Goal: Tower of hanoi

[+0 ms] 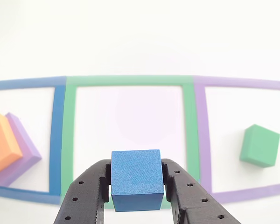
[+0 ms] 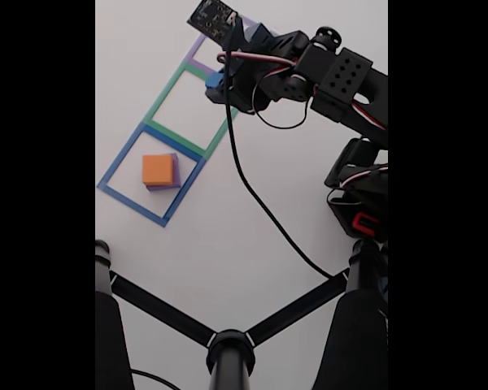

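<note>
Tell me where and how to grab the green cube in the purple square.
Grip the green cube across two opposite vertical side faces, coming down from above. It sits flat and alone inside the purple outline, turned slightly against the tape, so rotate the wrist to match. The gripper must release the blue cube first.

The smallest cube is saturated blue with a faint grainy texture, set between matte black jaws dotted with small round holes. The green cube is a soft mint green. The orange block is pale orange, and the flat block under it is lilac purple. The taped outlines run blue, green and purple on a plain white counter. In the fixed view the arm is black, with a black cable.
</note>
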